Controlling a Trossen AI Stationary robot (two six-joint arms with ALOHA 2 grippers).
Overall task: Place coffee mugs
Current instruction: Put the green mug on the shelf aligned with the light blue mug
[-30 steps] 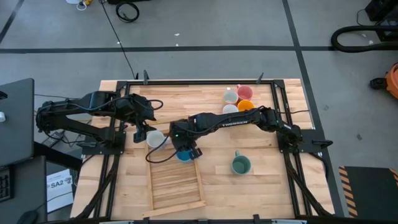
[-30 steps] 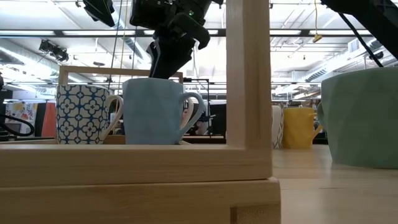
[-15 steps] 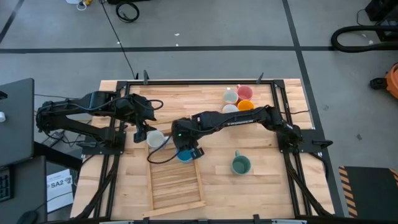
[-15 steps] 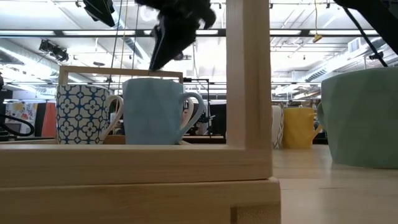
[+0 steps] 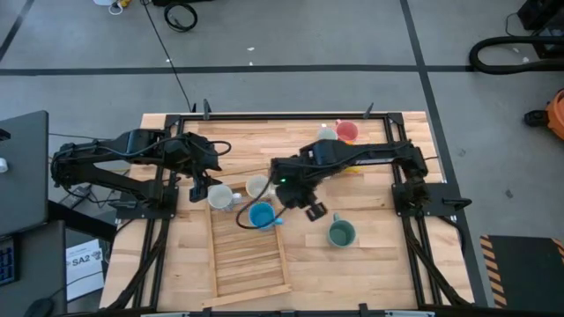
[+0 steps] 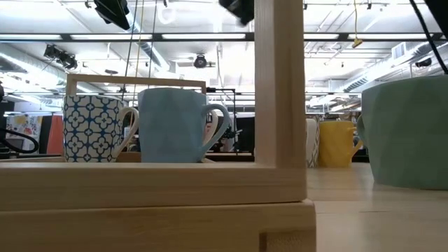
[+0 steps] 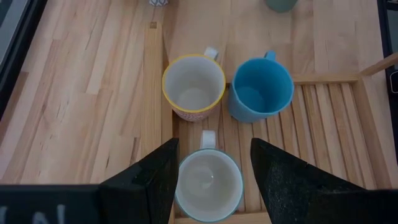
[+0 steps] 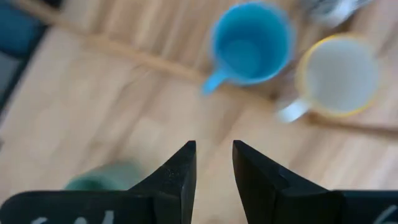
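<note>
I count three mugs on the slatted wooden tray (image 5: 249, 257), including the bright blue ceramic mug (image 5: 261, 216); the teal-green ceramic mug (image 5: 341, 233) and others wait. My right gripper (image 5: 314, 210) hangs between them, fingers apart, empty. My left gripper (image 5: 199, 187) hovers at the tray's corner, fingers spread, empty.

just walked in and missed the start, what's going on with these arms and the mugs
Two robot arms are setting coffee mugs into a slatted wooden tray. The right gripper is empty with its fingers apart, in the air between the blue mug at the tray's right edge and the teal mug on the bare table. The left gripper is open, hovering by a white mug in the tray. A yellow-rimmed mug sits beside the blue one. More mugs, one of them pink, wait at the far edge.
</note>
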